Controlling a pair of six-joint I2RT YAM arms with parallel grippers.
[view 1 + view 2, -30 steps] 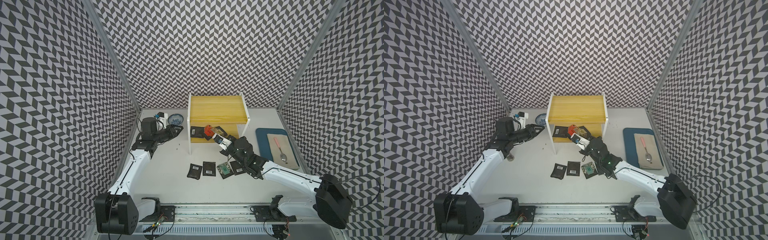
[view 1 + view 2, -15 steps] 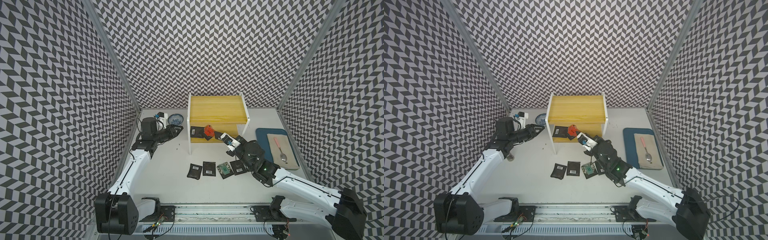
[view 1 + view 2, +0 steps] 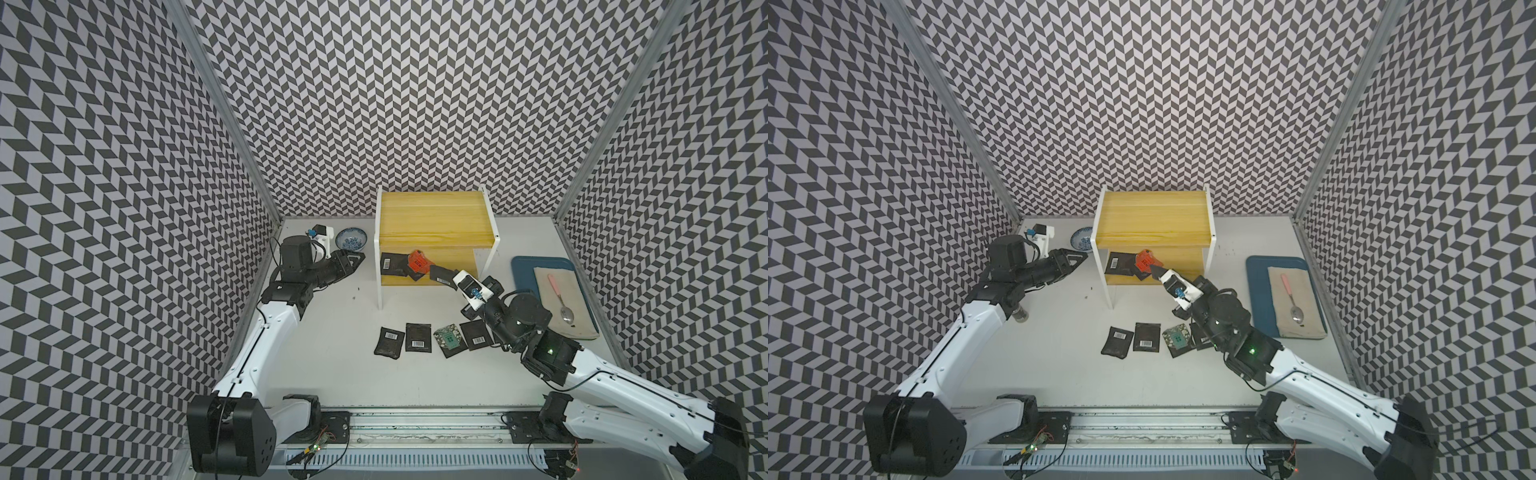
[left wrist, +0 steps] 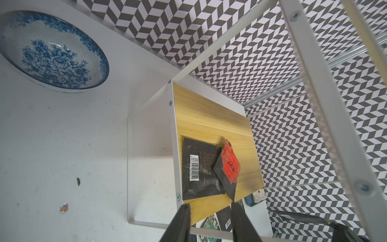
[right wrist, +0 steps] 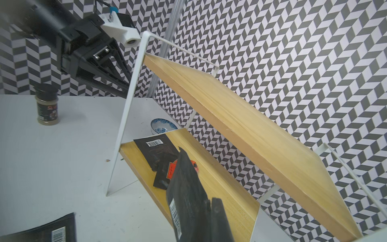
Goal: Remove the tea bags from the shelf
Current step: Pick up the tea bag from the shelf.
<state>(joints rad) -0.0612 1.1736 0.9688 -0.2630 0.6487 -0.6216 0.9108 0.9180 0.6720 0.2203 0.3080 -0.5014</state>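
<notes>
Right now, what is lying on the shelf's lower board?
A black barcode tea bag and a red-faced one overlapping it. Whether another lies beneath them is hidden. The right gripper holds a third sachet.

Two tea bags (image 3: pixel 393 264) (one orange-faced) lie on the shelf (image 3: pixel 432 216), lower board

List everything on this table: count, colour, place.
shelf: one, yellow-white, back middle.
tea bags on shelf: two, black and red, lower board.
tea bags on table: four, black, one green, before shelf.
held tea bag: one, black, shelf front.
bowl: one, blue-white, left of shelf.
jar: one, dark-lidded, under left arm.
tray: one, blue, right side.
cloth: one, tan, on tray.
spoon: one, pink-handled, on cloth.
left gripper: open, beside shelf.
right gripper: shut on held tea bag.
</notes>
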